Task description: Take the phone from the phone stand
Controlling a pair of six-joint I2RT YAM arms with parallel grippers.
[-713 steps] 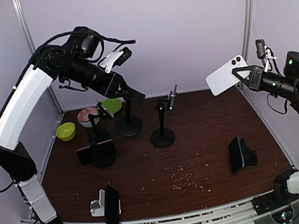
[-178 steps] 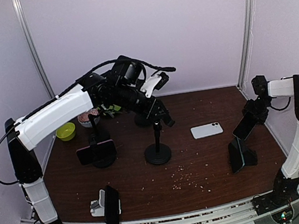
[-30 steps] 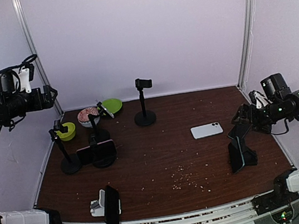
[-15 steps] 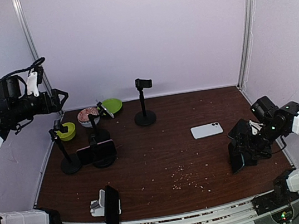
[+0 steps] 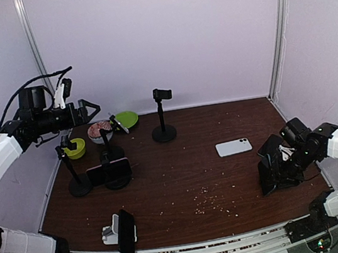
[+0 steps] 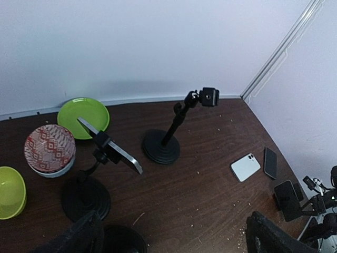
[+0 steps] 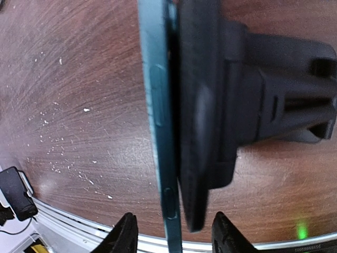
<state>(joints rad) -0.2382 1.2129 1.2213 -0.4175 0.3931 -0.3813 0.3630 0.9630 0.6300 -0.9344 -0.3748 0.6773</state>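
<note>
Your right gripper stands half-narrowed astride the phone, one dark fingertip on each side. A sliver of wood shows beside each tip, so nothing is clamped. You see the phone edge-on: a thin, smooth teal-grey slab with slim side buttons, upright against the matte black phone stand, a blocky moulded cradle on the scuffed, crumb-flecked dark wood table. Screen and back are hidden from the wrist camera, and the fingers are cut off at the frame's bottom. From above, the gripper overlaps the stand's top near the table's right edge. Your left gripper hangs wide open, high at the left, only its blurred fingertips visible to its own wrist camera.
</note>
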